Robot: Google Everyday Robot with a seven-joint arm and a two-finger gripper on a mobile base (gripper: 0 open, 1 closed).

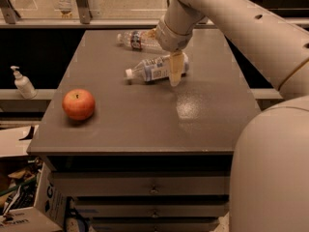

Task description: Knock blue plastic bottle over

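The blue plastic bottle (pixel 153 69) lies on its side on the dark table (pixel 145 124), a little behind its middle. Its white cap points left and its pale label faces me. My gripper (pixel 175 71) hangs from the arm that comes in from the upper right. It is at the bottle's base end, touching or just in front of it.
A ribbed clear bottle (pixel 137 39) with a red-and-blue label lies on its side at the table's back edge, just behind the gripper. A red apple (pixel 78 104) sits at the table's left. A soap dispenser (pixel 21 82) stands on a ledge left of the table.
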